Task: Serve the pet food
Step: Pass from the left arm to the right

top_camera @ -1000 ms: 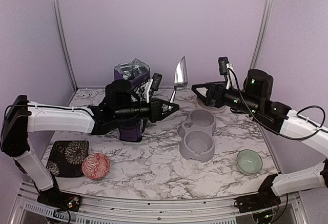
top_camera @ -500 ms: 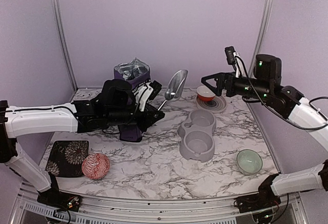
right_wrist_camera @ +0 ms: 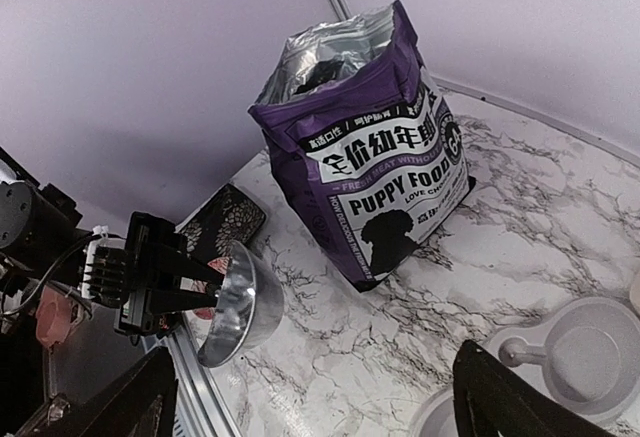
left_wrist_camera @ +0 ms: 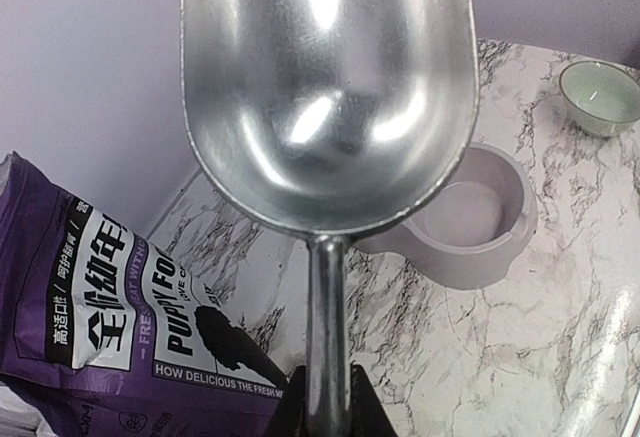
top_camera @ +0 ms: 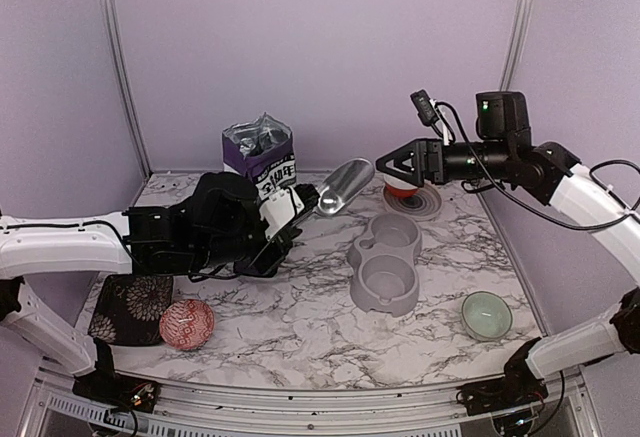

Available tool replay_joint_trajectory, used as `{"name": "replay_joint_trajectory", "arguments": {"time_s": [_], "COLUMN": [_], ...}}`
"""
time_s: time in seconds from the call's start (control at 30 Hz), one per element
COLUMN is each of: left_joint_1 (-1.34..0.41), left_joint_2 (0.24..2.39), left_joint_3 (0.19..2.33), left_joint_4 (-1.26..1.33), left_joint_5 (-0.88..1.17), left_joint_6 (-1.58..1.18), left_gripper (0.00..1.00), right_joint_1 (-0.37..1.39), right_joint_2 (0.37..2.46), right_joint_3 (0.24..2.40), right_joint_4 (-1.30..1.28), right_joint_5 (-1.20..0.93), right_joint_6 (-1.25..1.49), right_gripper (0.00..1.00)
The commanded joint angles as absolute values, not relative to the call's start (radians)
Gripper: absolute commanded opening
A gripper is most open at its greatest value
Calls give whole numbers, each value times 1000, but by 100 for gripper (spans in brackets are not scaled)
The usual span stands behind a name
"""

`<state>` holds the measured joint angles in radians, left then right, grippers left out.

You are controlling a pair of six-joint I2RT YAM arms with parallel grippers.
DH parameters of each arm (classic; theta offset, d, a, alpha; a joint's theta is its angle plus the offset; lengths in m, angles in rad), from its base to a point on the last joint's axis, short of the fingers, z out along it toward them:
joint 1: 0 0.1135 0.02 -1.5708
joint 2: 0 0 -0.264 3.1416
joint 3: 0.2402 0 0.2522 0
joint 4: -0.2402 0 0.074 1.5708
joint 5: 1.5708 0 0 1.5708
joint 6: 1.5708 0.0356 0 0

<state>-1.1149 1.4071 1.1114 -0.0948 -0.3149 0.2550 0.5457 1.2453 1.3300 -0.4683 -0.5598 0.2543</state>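
A: What takes up the most room?

B: The marbled surface (top_camera: 300, 337). At about 11 o'clock on it the purple "PUPPY FOOD" bag (top_camera: 262, 157) stands upright, with its foil top open.

A: And the feeder?

B: The grey double-bowl feeder (top_camera: 384, 307) lies just to the 3 o'clock side of centre. Its two cups are in line from 12 to 6, and both show bare grey insides.

A: Where is the scoop?

B: The metal scoop (top_camera: 342, 185) is in the air between bag and feeder. Its mouth points toward 2 o'clock and its hollow shows plain shiny metal. The left hand (left_wrist_camera: 326, 404) is pinched on the scoop's thin handle.

A: And the other one?

B: The right hand (top_camera: 392, 169) is spread wide, with only air between its fingers. It is raised at 1 o'clock and points toward 9 o'clock, near the scoop's tip but apart from it.

A: Any smaller things?

B: A dark flowered mat (top_camera: 132, 307) lies at 8 o'clock, with a red patterned bowl (top_camera: 187, 323) just beside it. A pale green bowl (top_camera: 486, 314) sits at 4 o'clock. A red-and-white bowl (top_camera: 402, 189) sits on a round plate (top_camera: 428, 205) at 1 o'clock, below the right hand.

A: And the pet food?

B: The only likely place is inside the bag. From the right wrist, its open mouth shows something dark within the foil, but I cannot tell whether that is kibble or shadow.
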Motion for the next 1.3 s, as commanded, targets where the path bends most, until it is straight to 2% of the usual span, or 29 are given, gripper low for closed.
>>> {"name": "replay_joint_trajectory", "arguments": {"time_s": [0.0,0.57,0.83,0.97,1.27], "left_joint_1": [-1132,-1140,-1140,-1141,-1142], "left_joint_2": [1382,1389,1417,1428,1459], "left_joint_3": [1081,956,954,958,984], "left_joint_4": [-112,81,113,114,101], "left_joint_5": [-451,-535,-530,-520,-516], "left_joint_6": [382,626,638,628,611], "left_gripper": [0,0,0,0,0], "right_joint_1": [540,541,542,554,601], "right_joint_2": [1264,1365,1407,1431,1482], "right_joint_3": [1384,1345,1290,1272,1239], "right_joint_4": [-530,-546,-562,-533,-387], "right_joint_5": [-648,-911,-860,-868,-884], "right_joint_6": [244,201,183,193,273], "right_gripper": [93,91,88,82,55]}}
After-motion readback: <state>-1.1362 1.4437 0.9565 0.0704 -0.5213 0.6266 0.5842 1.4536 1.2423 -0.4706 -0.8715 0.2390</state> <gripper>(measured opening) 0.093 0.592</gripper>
